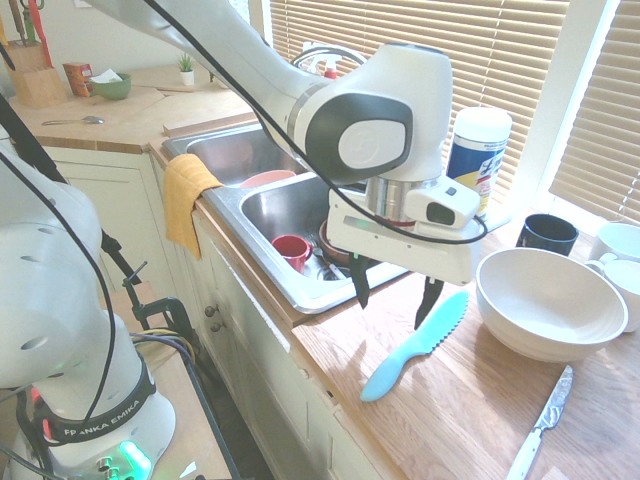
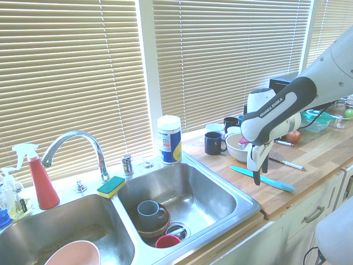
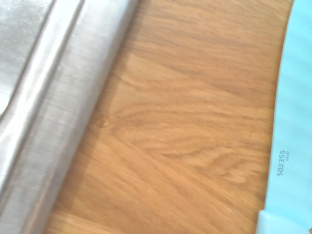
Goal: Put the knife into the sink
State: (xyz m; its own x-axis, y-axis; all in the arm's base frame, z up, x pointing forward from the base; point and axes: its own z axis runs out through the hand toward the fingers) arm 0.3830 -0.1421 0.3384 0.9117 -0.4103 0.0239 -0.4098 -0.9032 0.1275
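The light turquoise smooth matt plastic knife point(image 1: 416, 346) lies on the warm-grained wooden desk point(image 1: 470, 410). The brushed stainless-steel double sink point(image 2: 207, 190) shines; a yellow cloth point(image 1: 186, 198) drapes its front edge.

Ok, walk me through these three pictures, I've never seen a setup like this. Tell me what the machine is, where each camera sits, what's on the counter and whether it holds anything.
The white machine is a robot arm ending in a gripper with two dark fingers, open and holding nothing. Two pictures come from cameras standing in the room on opposite sides of the arm. The third comes from a camera on the arm's wrist, looking down close at the wood. On the wooden counter lie a light blue plastic knife, a large white bowl and a metal knife. The gripper hovers well above the counter near the blue knife, between the bowl and the steel sink. The sink holds a grey mug and a red cup.
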